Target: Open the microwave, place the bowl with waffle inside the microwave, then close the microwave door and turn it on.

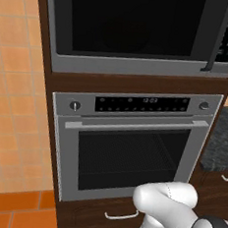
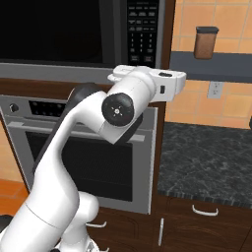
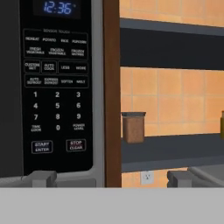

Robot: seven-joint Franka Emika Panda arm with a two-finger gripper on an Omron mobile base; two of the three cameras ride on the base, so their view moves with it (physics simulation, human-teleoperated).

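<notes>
Microwave is built in above the steel oven. The microwave door is shut, with its black curved handle running down the right side next to the keypad.

Jaws are spread wide and hold nothing. In the hand view one fingertip sits under the keypad's bottom edge, the other under the open shelf to the right. The hand is level with the keypad and cabinet post, not on the handle.

Bowl with the waffle: can't place it from these frames, so it has to be located before the pick.

Risks, my read:
- The hand is lined up on the keypad, not the handle. Going straight in would press START/ENTER or STOP/CLEAR, or hit the post. It has to move toward the handle first.
- The handle is thick and curved. An off-centre closure could slip off mid-pull and leave the door ajar.
- The door probably swings out toward the arm, whose elbow is close in front of the oven, so clearance is tight.
- The brown canister on the shelf above the dark worktop is near the right jaw's sweep and could be clipped on a sideways move.
</notes>
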